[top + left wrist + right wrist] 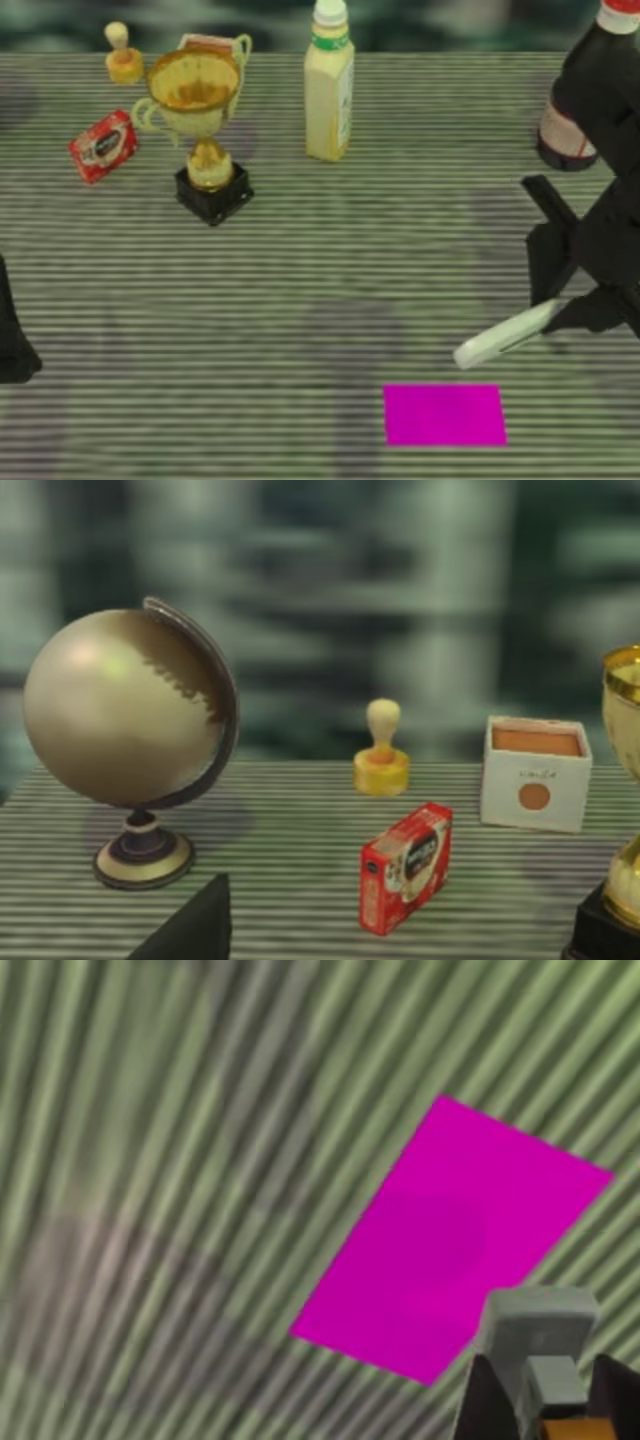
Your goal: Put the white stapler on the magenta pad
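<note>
My right gripper (556, 312) is shut on the white stapler (503, 338), holding it by one end. The stapler slants out to the left, above the table, just beyond the far right corner of the magenta pad (445, 414). The right wrist view shows the stapler's grey end (540, 1332) between the dark fingers (485, 1405), with the magenta pad (450, 1235) lying flat and bare below. My left gripper (12, 345) is parked at the table's left edge. One of its fingers (195, 925) shows off to the side, with nothing near it.
A gold trophy (200, 120), a red packet (102, 146), a yellow stamp (123, 55) and a small box (210, 45) stand at the back left. A cream bottle (329, 85) stands at back centre, a dark bottle (580, 90) at back right. The left wrist view shows a globe (125, 720).
</note>
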You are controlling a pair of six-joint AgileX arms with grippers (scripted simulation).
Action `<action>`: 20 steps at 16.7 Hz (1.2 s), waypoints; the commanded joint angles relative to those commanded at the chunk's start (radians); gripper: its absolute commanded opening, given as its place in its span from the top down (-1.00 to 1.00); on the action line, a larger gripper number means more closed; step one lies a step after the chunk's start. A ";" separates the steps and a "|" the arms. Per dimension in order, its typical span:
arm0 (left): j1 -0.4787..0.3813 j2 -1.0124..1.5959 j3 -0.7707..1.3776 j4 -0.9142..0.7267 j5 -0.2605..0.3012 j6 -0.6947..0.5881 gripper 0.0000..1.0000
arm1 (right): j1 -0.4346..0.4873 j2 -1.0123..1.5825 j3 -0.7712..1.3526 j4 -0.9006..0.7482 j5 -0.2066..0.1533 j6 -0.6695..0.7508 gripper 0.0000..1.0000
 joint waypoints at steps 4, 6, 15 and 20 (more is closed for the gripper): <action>0.000 0.000 0.000 0.000 0.000 0.000 -1.00 | -0.030 -0.085 -0.086 -0.001 -0.059 0.259 1.00; 0.000 0.000 0.000 0.000 0.000 0.000 -1.00 | -0.040 -0.113 -0.110 -0.001 -0.078 0.333 1.00; 0.000 0.000 0.000 0.000 0.000 0.000 -1.00 | -0.032 -0.116 -0.125 0.015 -0.085 0.375 1.00; 0.000 0.000 0.000 0.000 0.000 0.000 -1.00 | 0.037 -0.029 -0.202 0.202 -0.079 0.456 1.00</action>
